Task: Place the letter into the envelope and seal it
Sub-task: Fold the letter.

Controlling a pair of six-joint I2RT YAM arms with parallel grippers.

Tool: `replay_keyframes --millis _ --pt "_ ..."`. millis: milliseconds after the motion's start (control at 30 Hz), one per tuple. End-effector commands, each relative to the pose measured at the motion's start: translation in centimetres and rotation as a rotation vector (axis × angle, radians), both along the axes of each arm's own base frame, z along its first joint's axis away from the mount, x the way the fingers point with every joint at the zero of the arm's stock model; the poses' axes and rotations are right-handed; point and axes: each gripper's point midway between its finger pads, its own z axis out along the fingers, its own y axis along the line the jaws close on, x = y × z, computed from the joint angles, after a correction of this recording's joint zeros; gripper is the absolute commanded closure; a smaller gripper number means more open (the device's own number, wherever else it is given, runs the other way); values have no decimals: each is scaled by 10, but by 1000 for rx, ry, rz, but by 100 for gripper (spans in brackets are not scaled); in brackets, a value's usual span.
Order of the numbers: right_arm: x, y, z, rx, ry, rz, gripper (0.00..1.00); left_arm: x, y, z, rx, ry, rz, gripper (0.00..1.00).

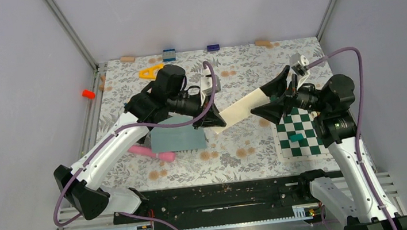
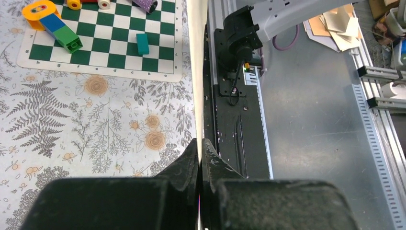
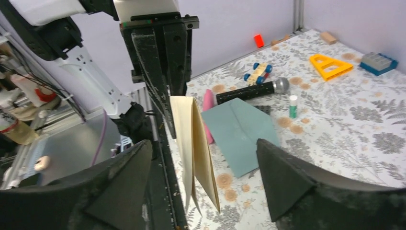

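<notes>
Covering the whole table is a cloth printed with grey ferns and rusty-orange blooms, boxed in by plain pale-grey walls on aluminium posts, with a black rail along the near edge where both arms are bolted. A green-and-white chessboard mat lies flat at the right. The envelope, matte teal-grey paper with diagonal seams, lies flat on the cloth left of centre, partly under the left arm, with a pink toy touching its near-left edge. The letter, a cream sheet folded into two stiff leaves, hangs in the air between the two arms, well above the cloth and just right of the envelope. The left arm reaches forward and bends inward; the left gripper is pinched tight on the letter's left end, its black pads meeting on the paper's edge. The right arm rises from its base and leans left; the right gripper stands wide open, its rough black fingers spread either side of the letter's other end without touching it. A yellow triangle and a small blue brick sit near the far edge
</notes>
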Motion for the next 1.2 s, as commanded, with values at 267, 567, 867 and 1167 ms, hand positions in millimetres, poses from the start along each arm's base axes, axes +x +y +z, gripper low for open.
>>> replay_keyframes --millis 267,567,867,1167 --pt "32 -4 31 207 77 -108 1 44 7 70 -228 130 214 100" --pt "44 6 42 371 150 36 0 49 6 65 -253 184 243 100" --pt "42 -12 -12 -134 -228 -188 0 82 18 67 -289 300 424 100" --pt "88 -73 -33 -712 -749 -439 0 131 30 25 -314 677 712 100"
